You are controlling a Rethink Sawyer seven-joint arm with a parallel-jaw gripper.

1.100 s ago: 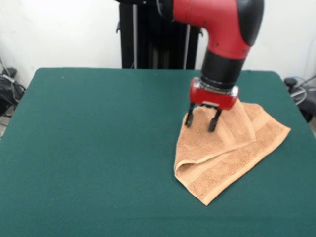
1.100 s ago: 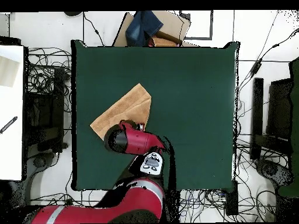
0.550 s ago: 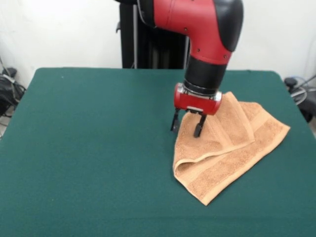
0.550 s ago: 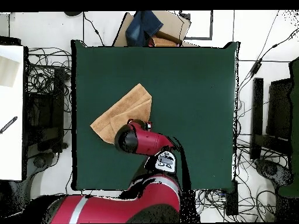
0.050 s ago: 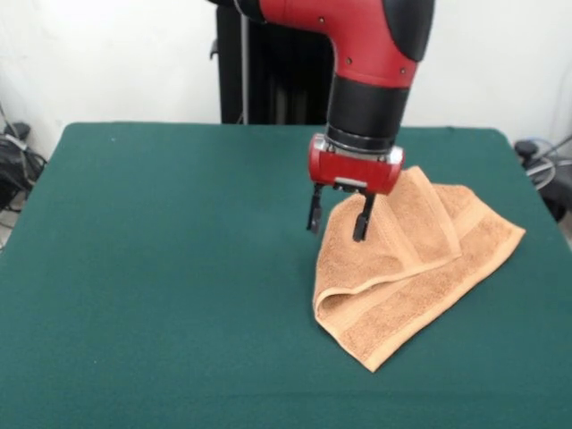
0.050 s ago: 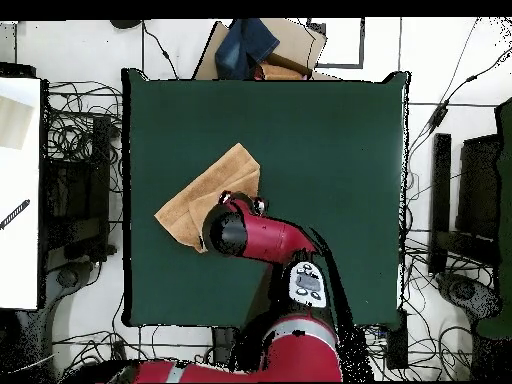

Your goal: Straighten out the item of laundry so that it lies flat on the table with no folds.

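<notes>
Since the jaws hang spread apart with nothing between them, right over the left edge of the towel, I'd say the step in hand is picking a grab point, and the smart move is to drop onto the loose upper layer only, near its free edge, then peel it outward instead of dragging the whole bundle. Towel sits right of centre in the front view on the green bench, folded over itself into a rough triangle, orange-tan terry, rounded fold at lower left, flat woven band along the lower edge, a ridge running up under the wrist.
</notes>
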